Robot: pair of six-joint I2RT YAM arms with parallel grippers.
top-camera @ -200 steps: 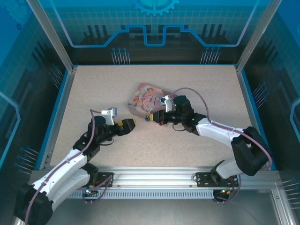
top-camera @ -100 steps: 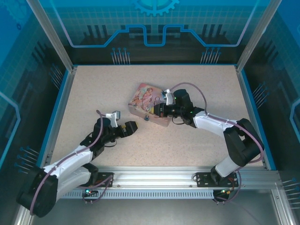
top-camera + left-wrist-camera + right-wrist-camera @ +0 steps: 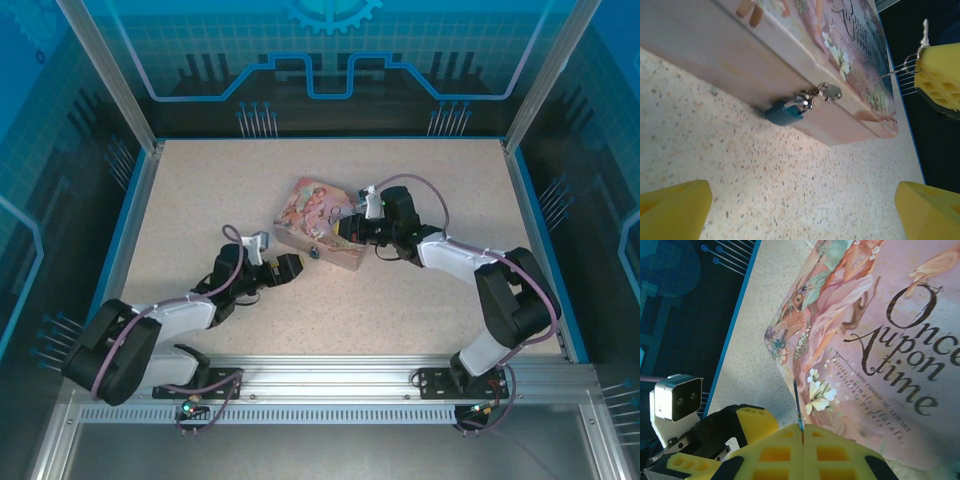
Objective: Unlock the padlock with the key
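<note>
The tiny blue-teal padlock hangs by its silvery shackle from the hasp on the front wall of the pink box. In the top view the padlock hangs at the box's near side. My left gripper sits low just left of it, open, with the yellow fingertips wide apart over bare table. My right gripper hovers over the near right corner of the box lid, shut on the thin grey key. The key sticks out with its ring.
The speckled table is fenced by blue edges and aluminium posts. The pink box lies mid-table, turned at an angle. The left arm's yellow finger and white wrist camera lie close beside the right gripper.
The right gripper, still holding the key, has drawn back from the padlock up over the box's lid. The left gripper has slid right, closer to the padlock, and its arm has dropped lower.
</note>
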